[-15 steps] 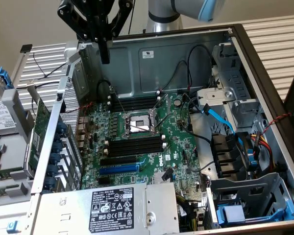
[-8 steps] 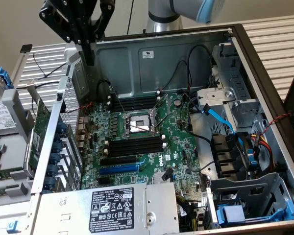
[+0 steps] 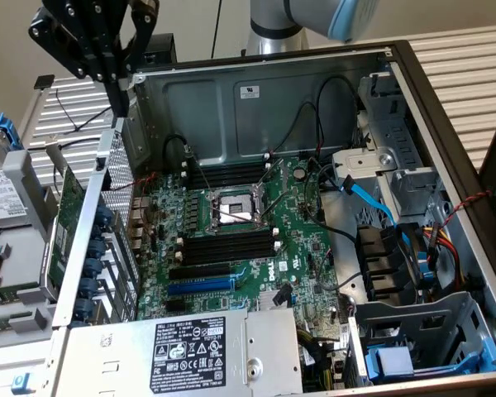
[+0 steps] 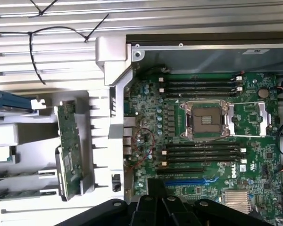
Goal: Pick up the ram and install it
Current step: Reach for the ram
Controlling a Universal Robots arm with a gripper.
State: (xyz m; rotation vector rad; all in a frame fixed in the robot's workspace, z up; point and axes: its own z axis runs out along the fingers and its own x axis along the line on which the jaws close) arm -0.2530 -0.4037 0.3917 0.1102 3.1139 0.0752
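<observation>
Well, exterior view: gripper hangs high over the case's corner on the exterior view's left, outside the motherboard area, touching nothing. Can't tell how the jaws stand. Memory slots are all empty, so nothing is installed yet. A green board stands on edge in the rack just outside the case wall.

Wrist view: gripper looks down on that green board, well apart from it. Can't confirm whether it's the ram or the bracketed card; no other candidate is clear. Judging by this, it's the approach-to-pick step. Next move needs lining up over the board's long edge for a clean descent.
</observation>
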